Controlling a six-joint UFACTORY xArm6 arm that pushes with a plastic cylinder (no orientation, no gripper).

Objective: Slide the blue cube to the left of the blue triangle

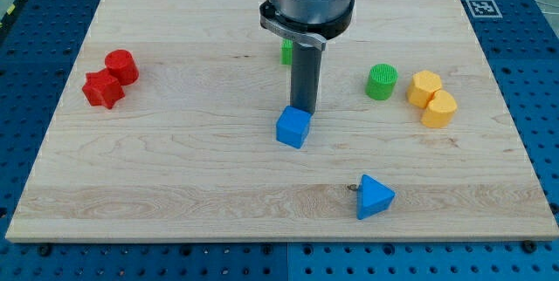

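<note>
The blue cube (293,127) sits near the middle of the wooden board (175,167). The blue triangle (375,197) lies below and to the right of it, near the view's bottom. My tip (302,108) is at the cube's upper edge, touching or nearly touching it from the top side. The dark rod rises from there to the arm's grey end at the view's top.
A red cylinder (122,66) and a red star-shaped block (103,89) sit at the left. A green cylinder (381,82) and two yellow blocks (425,87) (439,108) sit at the right. A green block (286,51) shows partly behind the rod.
</note>
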